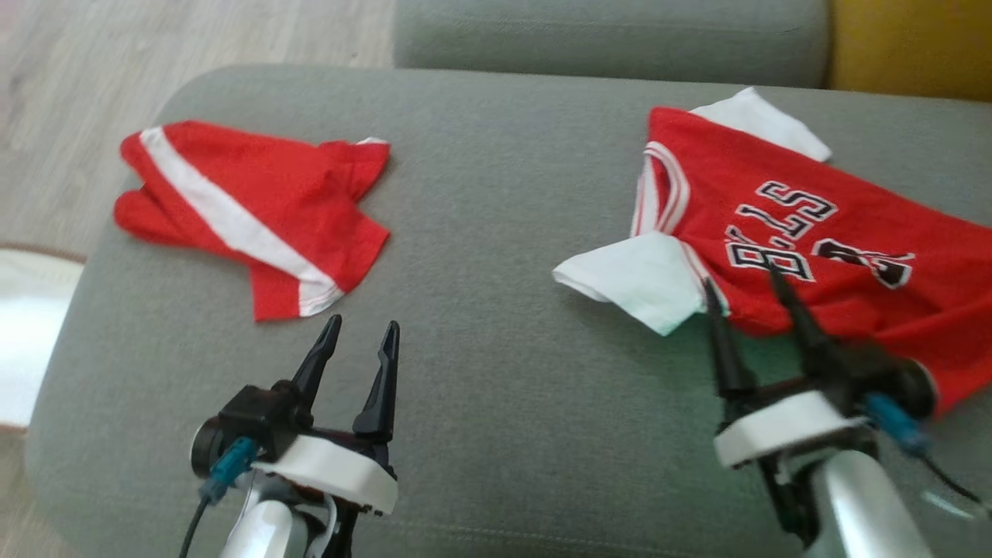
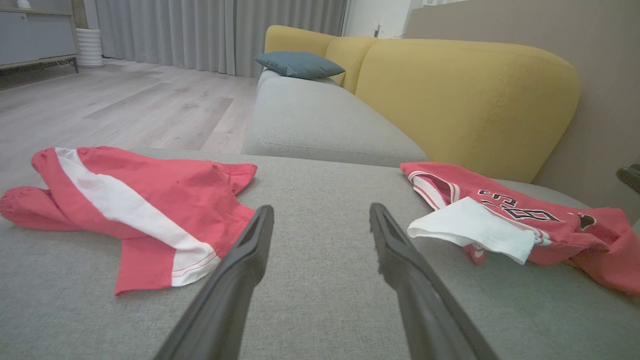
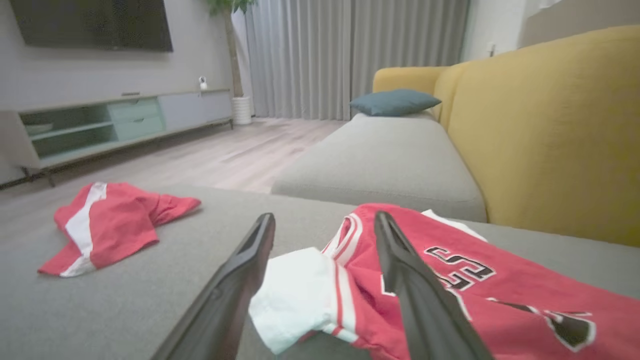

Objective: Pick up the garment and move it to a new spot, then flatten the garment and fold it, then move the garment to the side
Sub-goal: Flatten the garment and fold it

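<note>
You're hovering R gripper [image 1: 738, 275], open/empty, over crumpled jersey [image 1: 837, 232] | L gripper [image 1: 364, 321] open/empty | pickup, flatten, fold pending.

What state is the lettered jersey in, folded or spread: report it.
Neither folded nor flat: the red jersey lies rumpled on the grey cushion, its lettering creased and a white sleeve sticking out askew.
</note>
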### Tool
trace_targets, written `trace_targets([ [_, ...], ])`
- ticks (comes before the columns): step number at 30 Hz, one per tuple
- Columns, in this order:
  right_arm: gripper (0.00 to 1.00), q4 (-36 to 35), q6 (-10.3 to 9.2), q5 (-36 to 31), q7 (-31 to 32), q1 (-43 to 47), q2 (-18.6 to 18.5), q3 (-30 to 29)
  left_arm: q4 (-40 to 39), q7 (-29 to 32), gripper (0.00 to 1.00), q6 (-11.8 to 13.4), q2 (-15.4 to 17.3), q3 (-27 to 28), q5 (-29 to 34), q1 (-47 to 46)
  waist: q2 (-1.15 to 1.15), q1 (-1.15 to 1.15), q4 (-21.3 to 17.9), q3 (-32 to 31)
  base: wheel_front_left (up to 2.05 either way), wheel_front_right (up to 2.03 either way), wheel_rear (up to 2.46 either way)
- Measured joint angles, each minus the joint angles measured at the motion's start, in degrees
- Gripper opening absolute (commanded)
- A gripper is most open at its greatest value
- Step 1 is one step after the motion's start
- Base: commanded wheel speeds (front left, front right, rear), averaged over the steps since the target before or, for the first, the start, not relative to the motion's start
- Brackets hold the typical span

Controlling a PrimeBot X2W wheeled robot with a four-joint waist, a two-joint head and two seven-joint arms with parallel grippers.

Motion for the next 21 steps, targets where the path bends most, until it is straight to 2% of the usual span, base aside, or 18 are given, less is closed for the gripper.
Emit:
trace_targets([
  [5,1.00,6.3,0.00,-6.4,2.4,-4.3,-0.2,4.8,0.5,0.0,1.00,0.0,0.0,-0.7,-0.2,-1.2,0.00,0.00,2.8,1.6,0.00,0.00,0.00],
  [9,1.00,12.3,0.00,-13.0,2.9,-7.4,-2.9,8.0,0.9,0.0,1.00,0.0,0.0,-1.6,-0.5,-1.7,0.00,0.00,5.1,2.7,0.00,0.00,0.00],
  [14,1.00,17.5,0.00,-23.1,2.6,-10.2,-3.8,5.4,1.0,0.0,1.00,0.1,0.0,-1.6,-0.5,-2.2,0.00,0.00,7.2,4.1,0.00,0.00,0.00],
  [21,1.00,22.7,0.00,-30.5,0.9,-13.4,-3.0,1.0,0.9,0.0,1.00,0.5,0.0,-1.8,-1.1,-2.6,0.00,0.00,8.2,6.0,0.00,0.00,0.00],
])
